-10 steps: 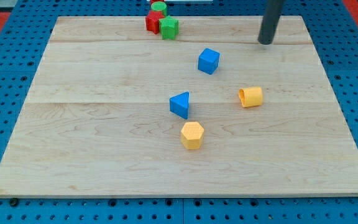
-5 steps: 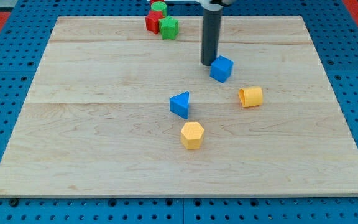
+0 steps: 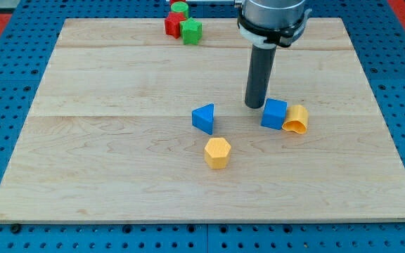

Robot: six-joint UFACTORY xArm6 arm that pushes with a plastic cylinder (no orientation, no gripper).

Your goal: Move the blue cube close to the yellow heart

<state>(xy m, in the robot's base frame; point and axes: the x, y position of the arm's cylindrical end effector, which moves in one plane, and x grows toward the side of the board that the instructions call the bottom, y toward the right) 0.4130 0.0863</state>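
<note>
The blue cube is sitting right up against the yellow heart now, the two looking as if they are touching, the heart just on the cube's right side toward the view's right. By my reckoning the job is all but finished: cube and heart are standing together as a pair, and little or nothing is remaining except for the rod to be drawing clear without knocking either one.

My tip is resting on the board just beside the cube, at its upper left corner, close enough that I cannot say whether it is making contact. There are no jaws on this arm to be opening or closing, only the plain dark rod, so nothing is being gripped; the cube is simply lying free on the wood.

Elsewhere, the blue triangle is waiting well to the view's left of the tip, with a yellow hexagon below it. A red block and two green blocks are huddling at the view's top edge.
</note>
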